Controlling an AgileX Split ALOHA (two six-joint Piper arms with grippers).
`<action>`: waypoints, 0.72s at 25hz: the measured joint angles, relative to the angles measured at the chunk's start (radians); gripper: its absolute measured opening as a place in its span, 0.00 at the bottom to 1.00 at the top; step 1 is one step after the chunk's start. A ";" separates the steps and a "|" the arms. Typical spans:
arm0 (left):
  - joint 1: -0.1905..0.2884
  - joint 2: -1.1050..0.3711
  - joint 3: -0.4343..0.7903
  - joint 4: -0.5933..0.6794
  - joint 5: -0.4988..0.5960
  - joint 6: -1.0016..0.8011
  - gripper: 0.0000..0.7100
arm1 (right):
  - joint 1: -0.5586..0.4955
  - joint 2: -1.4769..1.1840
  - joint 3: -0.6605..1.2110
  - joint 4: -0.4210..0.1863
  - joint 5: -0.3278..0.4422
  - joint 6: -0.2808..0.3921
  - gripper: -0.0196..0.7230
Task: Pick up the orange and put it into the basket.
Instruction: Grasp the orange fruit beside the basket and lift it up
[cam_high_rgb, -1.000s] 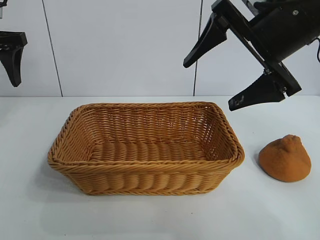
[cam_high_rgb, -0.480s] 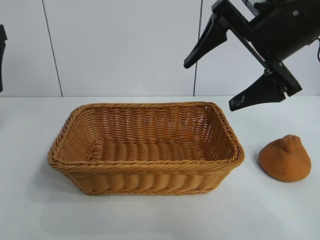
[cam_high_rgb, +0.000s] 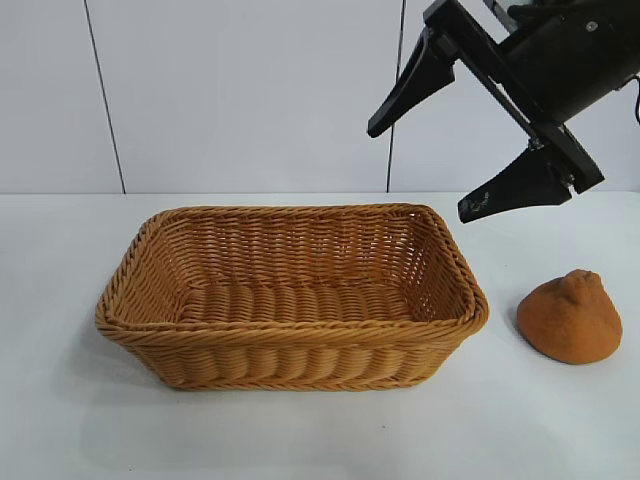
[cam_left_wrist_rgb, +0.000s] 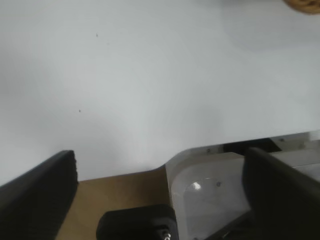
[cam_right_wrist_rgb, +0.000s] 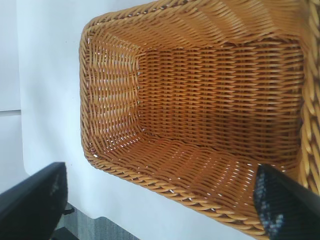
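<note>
The orange (cam_high_rgb: 570, 317), dull brownish with a knobby top, sits on the white table to the right of the basket (cam_high_rgb: 290, 335) and apart from it. The honey-tan wicker basket stands mid-table with nothing inside. My right gripper (cam_high_rgb: 420, 172) hangs open high above the basket's right end, up and to the left of the orange, holding nothing. In the right wrist view the right gripper (cam_right_wrist_rgb: 160, 205) is spread over the basket's rim (cam_right_wrist_rgb: 150, 182). The left gripper (cam_left_wrist_rgb: 160, 192) shows only in its wrist view, open and empty over the table's edge.
The white table (cam_high_rgb: 320, 440) has free room in front of the basket and around the orange. A pale panelled wall (cam_high_rgb: 240, 90) stands behind. The left wrist view shows the table's straight edge (cam_left_wrist_rgb: 200, 150) with a clear plastic part (cam_left_wrist_rgb: 210, 190) and a brown surface below.
The left gripper, seen at the exterior view's left edge a second ago, has slid out of that view. The right gripper, orange and basket have stayed put.
</note>
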 joint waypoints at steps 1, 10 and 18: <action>0.000 -0.059 0.035 -0.002 -0.020 -0.006 0.90 | 0.000 0.000 0.000 0.000 0.000 0.000 0.96; 0.000 -0.524 0.252 -0.010 -0.117 0.000 0.90 | 0.000 0.000 0.000 0.000 0.000 0.000 0.96; 0.000 -0.702 0.255 0.005 -0.118 0.000 0.90 | 0.000 0.000 0.000 -0.005 0.015 0.000 0.96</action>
